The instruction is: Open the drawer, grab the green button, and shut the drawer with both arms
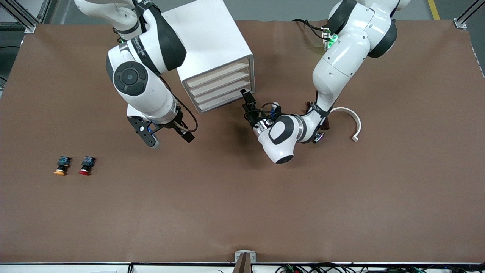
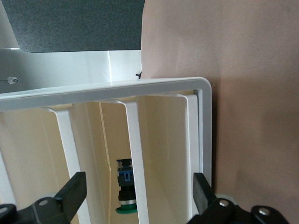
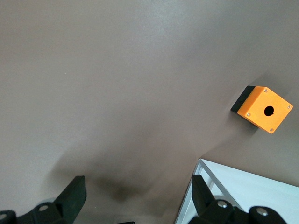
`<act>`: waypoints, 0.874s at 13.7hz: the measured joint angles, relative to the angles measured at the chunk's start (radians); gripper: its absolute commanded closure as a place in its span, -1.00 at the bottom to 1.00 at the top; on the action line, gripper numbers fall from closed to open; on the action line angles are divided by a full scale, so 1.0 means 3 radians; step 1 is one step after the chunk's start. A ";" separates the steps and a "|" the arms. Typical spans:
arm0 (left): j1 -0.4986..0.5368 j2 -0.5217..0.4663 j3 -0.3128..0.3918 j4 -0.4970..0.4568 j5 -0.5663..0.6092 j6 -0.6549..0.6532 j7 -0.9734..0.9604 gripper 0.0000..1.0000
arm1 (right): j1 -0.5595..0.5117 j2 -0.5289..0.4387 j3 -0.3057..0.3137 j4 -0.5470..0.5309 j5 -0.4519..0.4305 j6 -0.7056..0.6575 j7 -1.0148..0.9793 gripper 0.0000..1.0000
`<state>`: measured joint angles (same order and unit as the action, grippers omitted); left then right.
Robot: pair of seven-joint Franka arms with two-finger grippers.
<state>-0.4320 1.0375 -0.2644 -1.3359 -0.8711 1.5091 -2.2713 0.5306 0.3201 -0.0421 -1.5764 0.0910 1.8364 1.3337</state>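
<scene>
Cream-white drawer fronts fill most of what our left hand (image 1: pixel 247 96) faces: it sits right at the lower corner of the white cabinet (image 1: pixel 212 45), fingers (image 2: pixel 74 191) spread apart with nothing between them. Through the gaps in the cabinet front, straight ahead of this hand, we see the green-capped button (image 2: pixel 125 192) lying inside a drawer (image 1: pixel 223 99), one of the lower ones. In the front view all four drawers look flush and pushed in, so we judge the opening step is only about to begin; pulling the drawer, lifting out the button and pushing the drawer shut all remain. Our right hand (image 1: pixel 166 137) hangs over bare tabletop (image 1: pixel 242 212) beside the cabinet, fingers wide apart and empty, waiting. An orange box (image 3: pixel 261 108) rests on the tabletop ahead of it. Well apart from both hands lie an orange-capped button (image 1: pixel 61 165) and a red-capped button (image 1: pixel 86 165).
</scene>
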 measured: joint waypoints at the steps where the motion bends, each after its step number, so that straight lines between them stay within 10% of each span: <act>1: -0.0024 0.0000 0.0000 0.0000 0.0000 0.0004 0.0000 -0.53 | 0.0000 0.0000 0.0000 0.0000 -0.0001 0.0000 0.0000 -1.00; 4: -0.0086 0.0000 0.0000 0.0000 0.0000 0.0009 0.0005 0.06 | 0.0000 0.0000 0.0000 0.0000 -0.0003 -0.0002 0.0000 -1.00; 9: -0.0175 0.0001 -0.0001 -0.0001 0.0000 0.0011 0.0054 0.11 | 0.0000 0.0000 0.0000 0.0000 -0.0004 -0.0005 0.0000 -1.00; 12: -0.0255 0.0009 -0.0001 -0.0004 0.0000 0.0012 0.0054 0.47 | 0.0000 0.0000 0.0000 0.0000 -0.0004 -0.0006 0.0000 -1.00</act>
<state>-0.5084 1.0401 -0.2648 -1.3371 -0.8711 1.5126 -2.2551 0.5306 0.3201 -0.0421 -1.5765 0.0898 1.8346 1.3337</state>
